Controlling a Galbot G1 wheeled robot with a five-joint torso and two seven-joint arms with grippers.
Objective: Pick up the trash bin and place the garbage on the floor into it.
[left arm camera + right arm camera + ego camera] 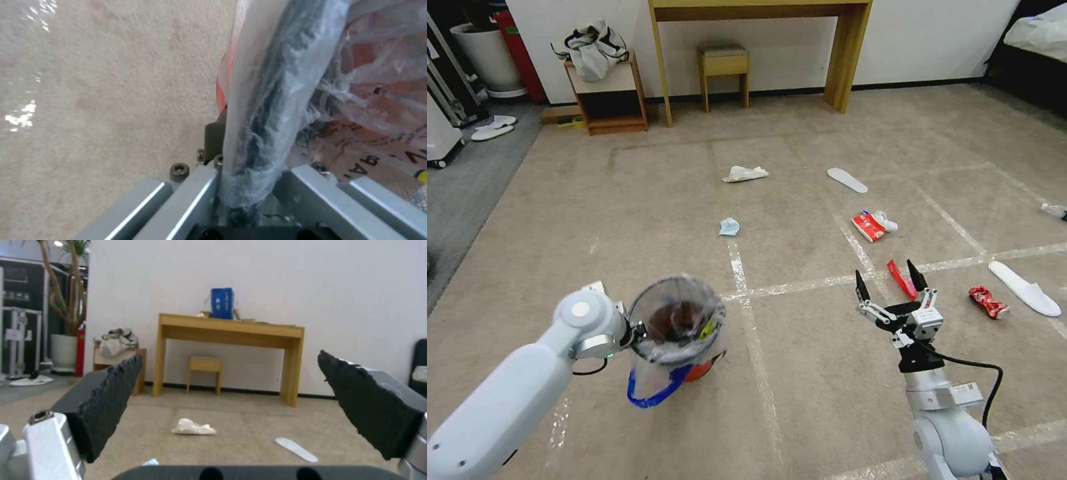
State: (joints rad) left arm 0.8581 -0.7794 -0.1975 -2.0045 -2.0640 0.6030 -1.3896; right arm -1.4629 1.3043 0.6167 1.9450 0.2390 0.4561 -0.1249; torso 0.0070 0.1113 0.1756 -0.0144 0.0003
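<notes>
Trash bin (684,333) – red, crinkly clear liner, blue drawstring, rim pinched by left gripper (639,331)

Your floor (627,220) carries crumpled white paper (744,174), a blue face mask (729,227), a red-and-white packet (868,226), a red wrapper (901,279) and a crushed can (988,301).

The head view looks forward and down from high up across the floor (800,373), taking in both arms and the far wall at twelve o'clock. The left wrist view sits very close, pressed against the trash bin (267,100) rim, facing down past it onto carpet. The right wrist view sits low, facing level toward the wooden counter (231,330). Head and right wrist views share that counter, the stool (724,63) and the crumpled white paper (193,427).
</notes>
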